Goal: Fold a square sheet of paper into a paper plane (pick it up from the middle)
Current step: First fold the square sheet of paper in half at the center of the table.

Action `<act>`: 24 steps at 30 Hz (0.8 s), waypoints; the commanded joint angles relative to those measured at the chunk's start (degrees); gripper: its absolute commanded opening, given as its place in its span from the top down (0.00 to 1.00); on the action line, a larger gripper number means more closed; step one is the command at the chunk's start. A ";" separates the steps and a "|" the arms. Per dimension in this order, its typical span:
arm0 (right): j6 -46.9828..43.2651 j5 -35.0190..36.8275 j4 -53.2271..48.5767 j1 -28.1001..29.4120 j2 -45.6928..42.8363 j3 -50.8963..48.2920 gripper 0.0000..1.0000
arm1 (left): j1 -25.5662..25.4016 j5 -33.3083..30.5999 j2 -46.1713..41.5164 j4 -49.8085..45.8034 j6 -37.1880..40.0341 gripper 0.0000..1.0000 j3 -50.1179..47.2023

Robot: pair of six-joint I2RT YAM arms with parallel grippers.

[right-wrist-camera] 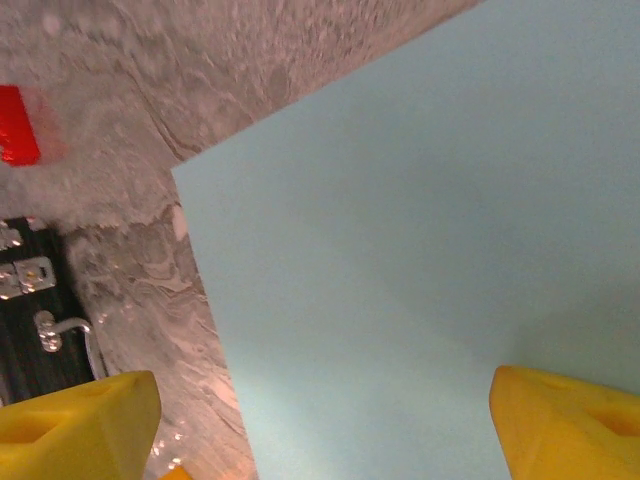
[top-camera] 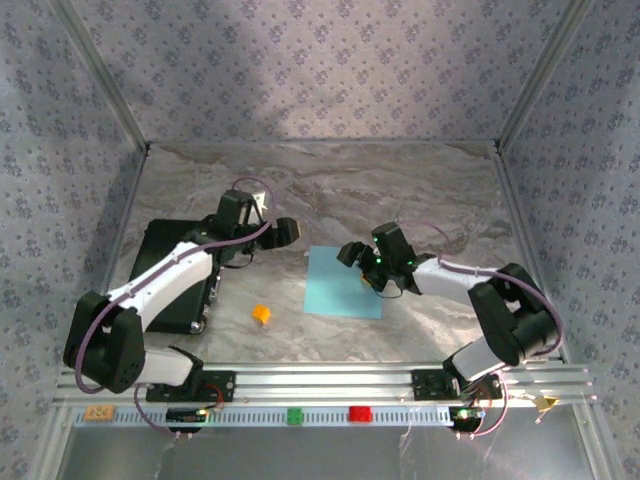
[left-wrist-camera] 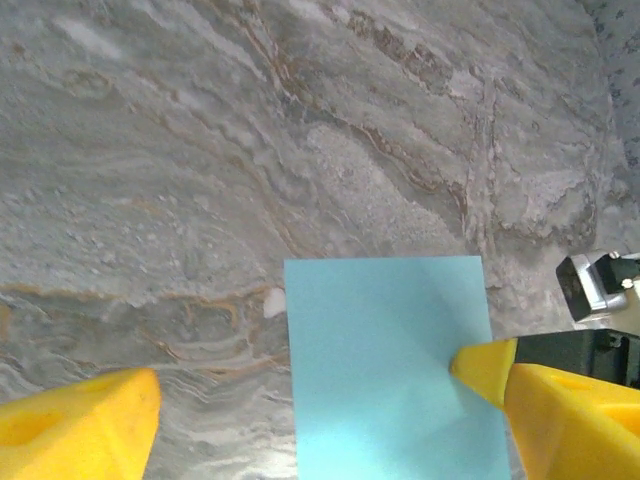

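The square sheet of paper (top-camera: 340,285) lies flat on the marble table, light blue and uncreased. My left gripper (top-camera: 284,232) hovers just off its far left corner, open. In the left wrist view the sheet (left-wrist-camera: 390,370) runs up between the yellow fingers (left-wrist-camera: 85,420), and the right fingertip overlaps its right edge. My right gripper (top-camera: 351,254) is over the sheet's far right part, open. In the right wrist view the sheet (right-wrist-camera: 420,240) spans the gap of the right gripper (right-wrist-camera: 325,405), close beneath it. Nothing is held by either gripper.
A black slab (top-camera: 175,275) lies under the left arm, seen too in the right wrist view (right-wrist-camera: 30,320). A small orange block (top-camera: 261,314) sits left of the sheet. Green (top-camera: 295,415) and red (top-camera: 359,413) blocks rest on the front rail. Patterned walls enclose the table.
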 commanded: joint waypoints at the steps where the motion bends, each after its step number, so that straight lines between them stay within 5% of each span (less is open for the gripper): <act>1: -0.05 4.97 -5.75 -2.48 -6.71 -1.02 0.12 | -3.71 -1.10 3.31 -4.91 0.82 0.17 4.63; 8: -7.71 7.41 -22.27 -11.31 -14.02 -1.57 0.10 | -14.20 -11.10 22.70 -29.33 -1.62 0.26 25.67; 17: -10.90 5.13 -25.06 -16.37 -20.47 -4.94 0.06 | -23.69 -14.07 38.21 -37.53 -7.31 0.17 40.47; 24: -12.72 3.75 -26.21 -18.82 -22.69 -6.16 0.04 | -25.78 -16.82 44.53 -43.30 -10.26 0.10 47.52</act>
